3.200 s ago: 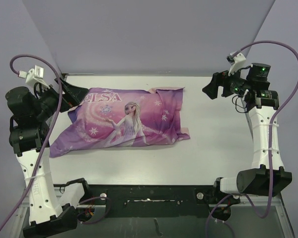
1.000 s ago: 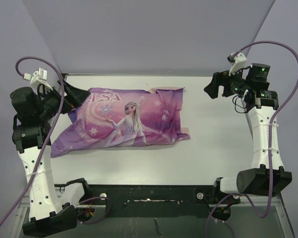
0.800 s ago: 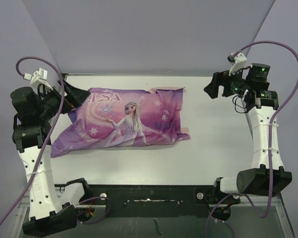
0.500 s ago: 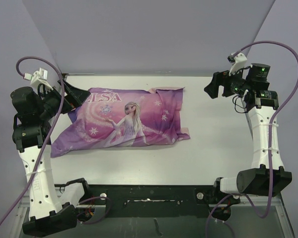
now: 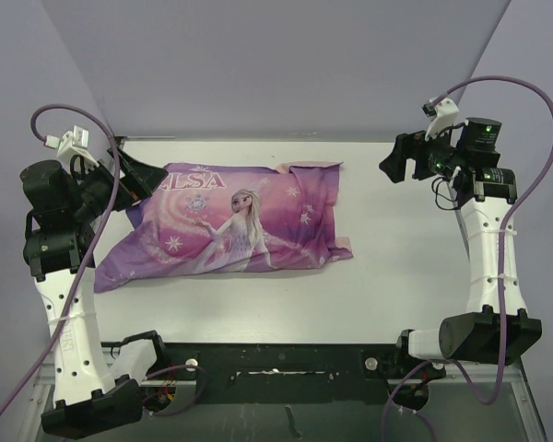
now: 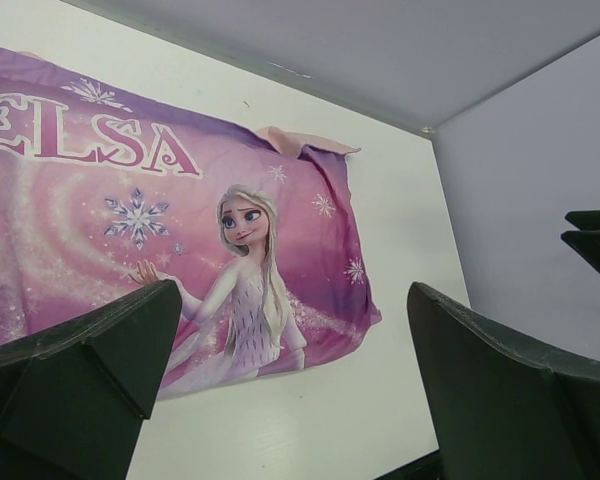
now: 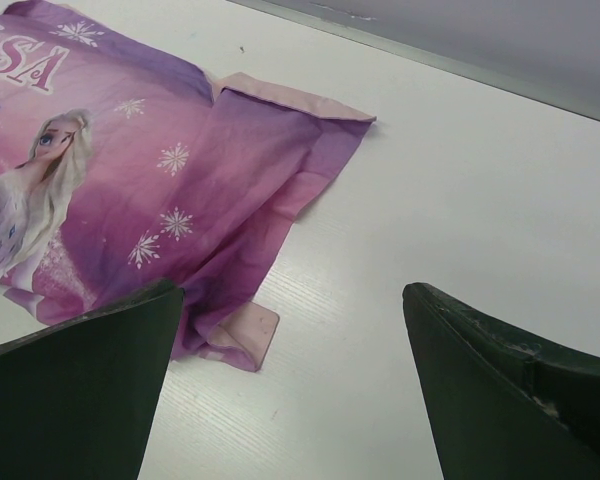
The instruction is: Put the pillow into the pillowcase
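Note:
The purple-pink pillowcase (image 5: 230, 221) with the Elsa print lies on the white table (image 5: 396, 267), printed side up and bulging in its left part. Its pale pink reverse shows at the folded right end (image 7: 242, 340). The pillow is hidden. My left gripper (image 5: 140, 180) hangs open above the pillowcase's left end, with nothing between its fingers. In the left wrist view the left gripper (image 6: 292, 300) looks along the pillowcase (image 6: 130, 220). My right gripper (image 5: 396, 164) hovers open to the right of the pillowcase, apart from it. The right gripper (image 7: 292, 295) frames bare table beside the pillowcase (image 7: 130, 170).
Purple-grey walls (image 5: 276, 64) close in the table at the back and both sides. A dark rail (image 5: 286, 364) with the arm bases runs along the near edge. Purple cables (image 5: 535, 184) loop from each wrist.
The left arm shifted slightly since the earliest frame. Over the last second nothing has visibly moved and both grippers stay open.

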Controlling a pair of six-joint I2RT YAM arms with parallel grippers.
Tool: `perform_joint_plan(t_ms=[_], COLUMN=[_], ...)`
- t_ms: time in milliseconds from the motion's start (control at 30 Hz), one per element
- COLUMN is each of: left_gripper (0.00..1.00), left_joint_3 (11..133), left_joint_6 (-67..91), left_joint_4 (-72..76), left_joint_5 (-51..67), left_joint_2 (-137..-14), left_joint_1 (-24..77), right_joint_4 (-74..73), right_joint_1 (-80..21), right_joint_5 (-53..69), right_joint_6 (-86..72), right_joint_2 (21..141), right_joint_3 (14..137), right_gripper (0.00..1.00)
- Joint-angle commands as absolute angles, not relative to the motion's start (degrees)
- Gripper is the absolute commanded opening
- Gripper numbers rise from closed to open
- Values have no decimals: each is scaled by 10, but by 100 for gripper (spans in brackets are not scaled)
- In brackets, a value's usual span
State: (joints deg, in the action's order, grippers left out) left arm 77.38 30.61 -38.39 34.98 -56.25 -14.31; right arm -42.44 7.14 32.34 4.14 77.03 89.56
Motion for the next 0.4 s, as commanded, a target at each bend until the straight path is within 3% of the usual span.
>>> perform_joint_plan(t_ms=[0,367], left_gripper=[98,98], left_joint_3=[777,774], left_joint_6=[294,294], left_joint_4=[-354,-353], left_joint_5=[357,357], left_joint_2=[-563,-564], left_joint_1=[-143,-143], right_joint_4=[-394,-397], right_joint_1=[72,73], right_joint_5=[319,329], right_joint_6=[38,45], right_joint_2=[768,769], right_joint_3=[904,906], right_gripper=[98,98])
